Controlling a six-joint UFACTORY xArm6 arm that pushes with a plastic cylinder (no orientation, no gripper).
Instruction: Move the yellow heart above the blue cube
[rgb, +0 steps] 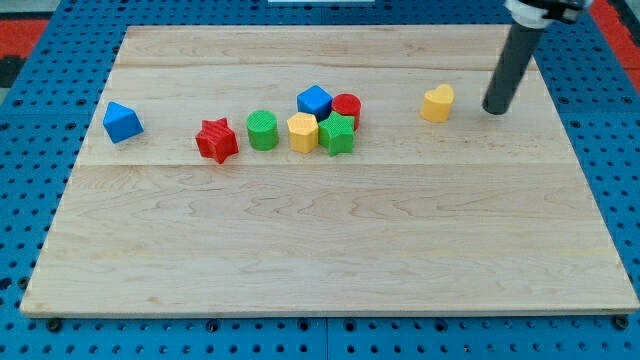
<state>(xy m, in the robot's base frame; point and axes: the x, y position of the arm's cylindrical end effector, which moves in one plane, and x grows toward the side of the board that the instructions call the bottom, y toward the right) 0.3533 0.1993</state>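
- The yellow heart (437, 103) is my landmark; it lies flat on the wooden board (320, 250), in the part toward the view's top and right.
- My tip (495, 108) is just to the view's right of the yellow heart, near it but apart, with a strip of bare wood showing between the two.
- The rod (510, 65) rises from the tip toward the view's top right, leaning slightly that way. It has no fingers to open or close, and it holds nothing; it only stands on the board.
- The blue cube (314, 100) sits to the view's left of the yellow heart, well apart from it and at about the same height in the view.
- A red cylinder (346, 107) is just beside the blue cube, on the side facing the yellow heart; they seem to touch, though I cannot be sure from this angle.
- A green star-like block (337, 133) lies left of and a little below the yellow heart, pressed against a yellow hexagon (303, 131) on its far side.
- A green cylinder (262, 130) comes next, farther left of the yellow heart, standing slightly apart from the yellow hexagon.
- A red star (217, 140) lies farther left again, near the green cylinder but not touching it.
- A second blue block (122, 121), angular in shape, is the farthest from the yellow heart, alone near the board's left edge.
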